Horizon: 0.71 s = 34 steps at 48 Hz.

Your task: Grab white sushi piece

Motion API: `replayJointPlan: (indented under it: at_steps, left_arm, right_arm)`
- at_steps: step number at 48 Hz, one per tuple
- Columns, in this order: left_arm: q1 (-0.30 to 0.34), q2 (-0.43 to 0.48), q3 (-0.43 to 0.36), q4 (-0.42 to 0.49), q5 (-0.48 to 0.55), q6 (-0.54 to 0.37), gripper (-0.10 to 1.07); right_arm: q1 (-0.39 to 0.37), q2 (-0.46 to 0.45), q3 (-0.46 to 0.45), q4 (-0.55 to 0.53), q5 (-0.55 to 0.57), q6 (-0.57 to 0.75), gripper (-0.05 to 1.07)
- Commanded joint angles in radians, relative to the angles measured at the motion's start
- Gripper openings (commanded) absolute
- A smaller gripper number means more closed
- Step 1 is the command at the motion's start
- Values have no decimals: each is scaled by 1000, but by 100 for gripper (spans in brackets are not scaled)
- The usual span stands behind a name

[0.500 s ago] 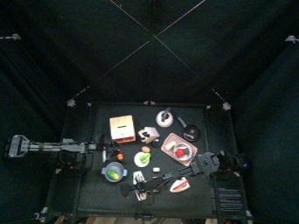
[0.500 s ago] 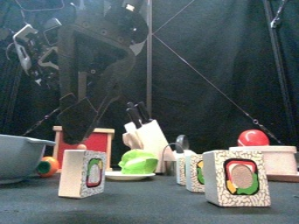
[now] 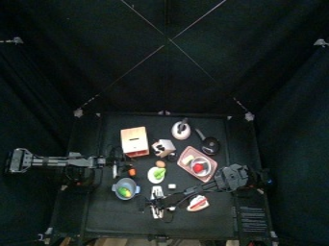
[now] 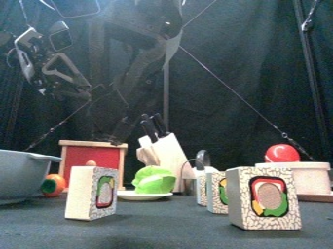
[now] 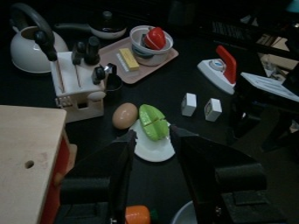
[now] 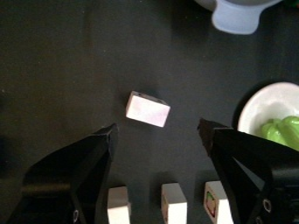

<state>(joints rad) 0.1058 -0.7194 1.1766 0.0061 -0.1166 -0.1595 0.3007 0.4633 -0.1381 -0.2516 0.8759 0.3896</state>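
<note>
My right gripper (image 6: 158, 153) hangs wide open over the black table (image 6: 59, 70), the white sushi piece (image 6: 147, 109) standing on edge just past its jaws. It's a tiny, patterned, slightly tilted block. Left gripper's (image 5: 152, 171) open too.

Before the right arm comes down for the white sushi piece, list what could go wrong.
1. The white sushi piece is tiny and stands askew between the open right gripper jaws; closing off-centre could push it aside.
2. A row of sushi roll slices stands close by; a descending jaw might knock one over.
3. The white plate with the green food sits just beside the far jaw and could be clipped.
</note>
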Motion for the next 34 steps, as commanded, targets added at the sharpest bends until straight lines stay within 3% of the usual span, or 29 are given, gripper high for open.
replayJointPlan:
  at_steps: [1, 13, 34]
  left_arm:
    - [2, 2, -12, 0, -3, 2, 77]
    - [2, 2, -12, -3, -5, 2, 77]
    - [2, 2, -12, -3, -3, 2, 77]
  right_arm:
    - [-11, -84, 37, -6, -37, 43, 101]
    - [-25, -169, 164, -54, -120, 235, 101]
    - [-38, -265, 334, -138, -158, 554, 101]
